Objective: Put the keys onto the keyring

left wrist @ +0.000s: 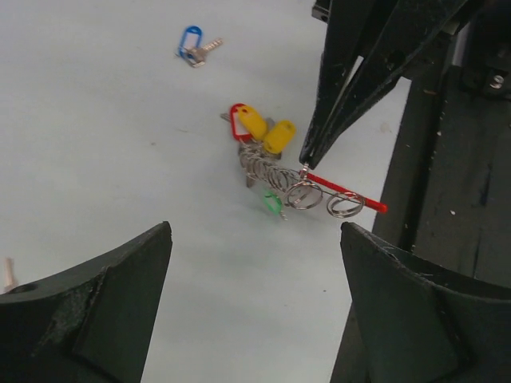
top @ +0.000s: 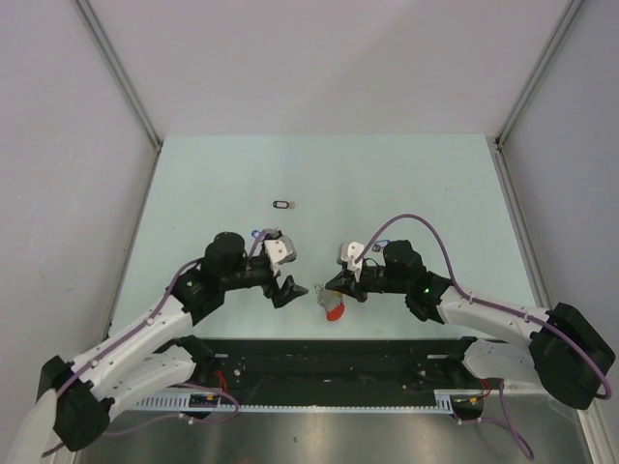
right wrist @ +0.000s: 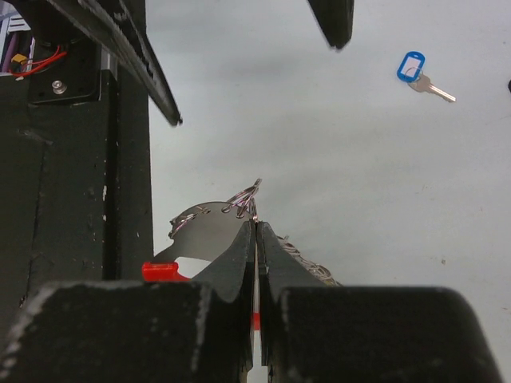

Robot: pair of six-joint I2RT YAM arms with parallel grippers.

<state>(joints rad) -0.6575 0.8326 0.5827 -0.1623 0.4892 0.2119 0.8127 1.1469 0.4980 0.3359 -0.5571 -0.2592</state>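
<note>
The right gripper (right wrist: 255,231), jaws pressed together, is pinching the thin wire of the keyring (left wrist: 319,191) near the table's (top: 406,184) front edge. The left gripper (left wrist: 255,230) is facing it, spread wide and empty. A blue-tagged key (left wrist: 192,44) and a black-tagged key (top: 283,204) are lying farther off, unthreaded. Such a slim pinch is likely risking the ring twisting or slipping under any push.
</note>
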